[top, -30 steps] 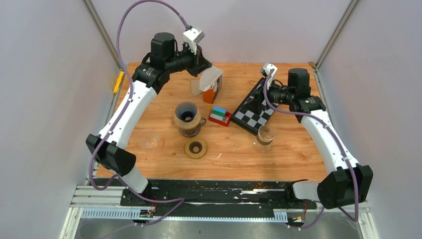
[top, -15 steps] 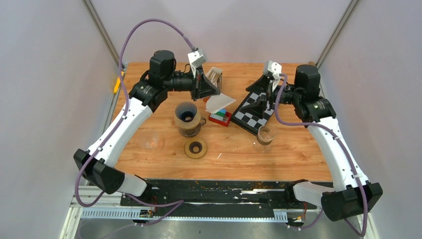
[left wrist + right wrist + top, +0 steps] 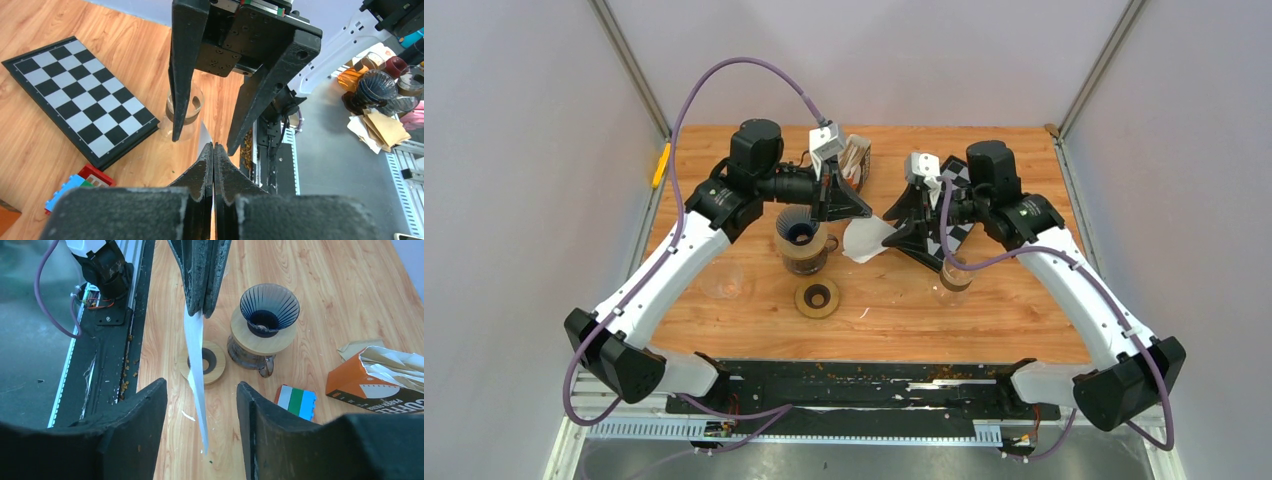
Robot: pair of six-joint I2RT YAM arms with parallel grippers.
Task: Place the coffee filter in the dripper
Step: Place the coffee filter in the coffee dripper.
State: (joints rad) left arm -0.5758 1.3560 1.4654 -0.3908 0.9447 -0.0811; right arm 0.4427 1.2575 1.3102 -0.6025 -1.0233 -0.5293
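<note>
White paper filter [image 3: 864, 240] is held in air, just right of dripper [image 3: 801, 226] — pinched flat at one edge by left gripper [image 3: 856, 208], fingers closed tight on it. Right gripper [image 3: 200, 390] is set partly wide, one finger either side of free edge; contact cannot be told. Filter is seen edge-on, long axis running from left fingertips toward right palm. Dripper — ribbed blue cone on wood and glass — lies nearer left arm. Filter looks thin, limp, folded; spreading is likely needed before seating.
</note>
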